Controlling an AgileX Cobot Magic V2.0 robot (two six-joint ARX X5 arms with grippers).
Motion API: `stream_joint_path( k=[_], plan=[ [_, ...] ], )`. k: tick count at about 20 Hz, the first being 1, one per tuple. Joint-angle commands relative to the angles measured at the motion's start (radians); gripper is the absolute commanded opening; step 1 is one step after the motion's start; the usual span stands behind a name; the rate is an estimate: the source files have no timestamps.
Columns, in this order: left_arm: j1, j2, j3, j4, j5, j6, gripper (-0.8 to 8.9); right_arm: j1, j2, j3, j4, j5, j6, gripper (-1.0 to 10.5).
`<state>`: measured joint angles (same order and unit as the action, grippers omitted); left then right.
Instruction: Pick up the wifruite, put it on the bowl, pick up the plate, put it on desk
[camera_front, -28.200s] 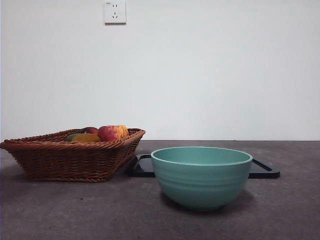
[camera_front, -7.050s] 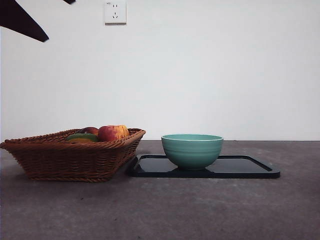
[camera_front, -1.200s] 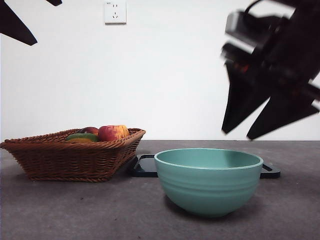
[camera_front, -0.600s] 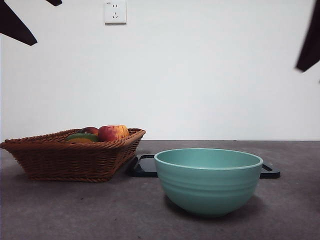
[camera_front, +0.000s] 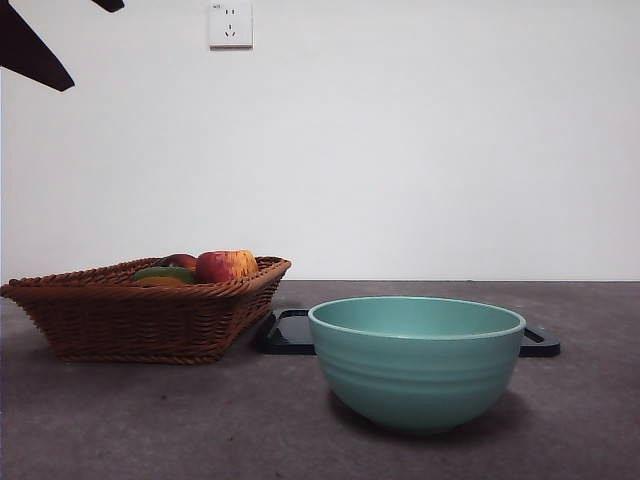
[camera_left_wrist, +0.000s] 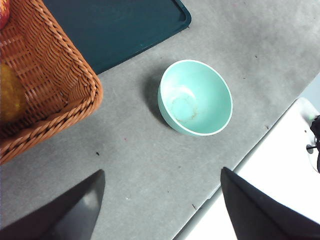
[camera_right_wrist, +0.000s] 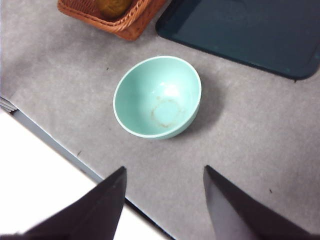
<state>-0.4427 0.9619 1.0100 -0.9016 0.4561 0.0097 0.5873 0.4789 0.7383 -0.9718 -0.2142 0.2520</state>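
The teal bowl stands empty on the grey-brown desk, in front of the dark tray. Both wrist views look down into it from high up: bowl, bowl. A golden-brown fruit, the wifruite, lies in the wicker basket; the left wrist view shows the wifruite there too. My left gripper and right gripper both hang open and hold nothing, well above the desk. No separate plate shows.
The wicker basket at the left holds a red-yellow apple and a green fruit. A dark flat tray lies behind the bowl. A black arm tip shows top left. The desk edge runs near the bowl.
The big dark arm at the upper right has moved out of the front view. Some seconds ago the bowl stood on the tray; it now rests on the desk before it.
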Motion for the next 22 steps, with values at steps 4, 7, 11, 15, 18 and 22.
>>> stream_joint_path(
  k=[4, 7, 11, 15, 18, 22],
  plan=[
    [-0.005, 0.007, 0.012, 0.003, 0.008, 0.008, 3.74, 0.006, 0.002, 0.016, -0.005, -0.003, 0.010, 2.5],
    [-0.005, 0.007, 0.012, 0.002, 0.008, 0.008, 3.69, 0.006, 0.002, 0.016, -0.005, -0.003, 0.010, 2.5],
    [-0.005, 0.007, 0.012, 0.003, 0.008, 0.008, 0.45, 0.006, 0.002, 0.016, -0.013, -0.003, 0.010, 0.1],
    [-0.005, 0.007, 0.012, 0.003, 0.008, 0.008, 0.08, 0.006, 0.002, 0.016, -0.016, 0.000, 0.010, 0.1],
    [-0.005, 0.007, 0.012, 0.004, 0.008, 0.005, 0.08, 0.006, 0.002, 0.016, -0.016, 0.005, 0.010, 0.1],
    [-0.005, 0.007, 0.012, 0.004, 0.008, 0.005, 0.08, 0.006, 0.002, 0.016, -0.016, 0.005, 0.010, 0.1]
  ],
)
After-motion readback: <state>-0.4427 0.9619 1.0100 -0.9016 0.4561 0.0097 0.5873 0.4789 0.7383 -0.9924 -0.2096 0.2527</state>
